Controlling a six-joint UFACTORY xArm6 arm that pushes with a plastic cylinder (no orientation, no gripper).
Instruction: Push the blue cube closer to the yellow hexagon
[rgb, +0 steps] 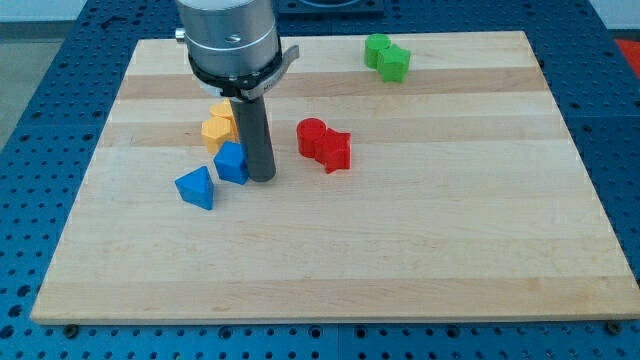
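The blue cube (231, 162) sits on the wooden board (400, 250) left of centre. Just above it lie two yellow blocks: one (215, 130) touching the cube's upper left, and one (224, 111) behind it, partly hidden by the rod; which is the hexagon I cannot tell. My tip (261, 177) rests on the board right beside the blue cube's right side, touching or nearly touching it. A blue triangular block (196, 187) lies to the cube's lower left.
Two red blocks (324, 143) sit together right of the rod. Two green blocks (386, 56) sit near the board's top edge, right of centre. The arm's grey body (228, 35) hangs over the board's upper left.
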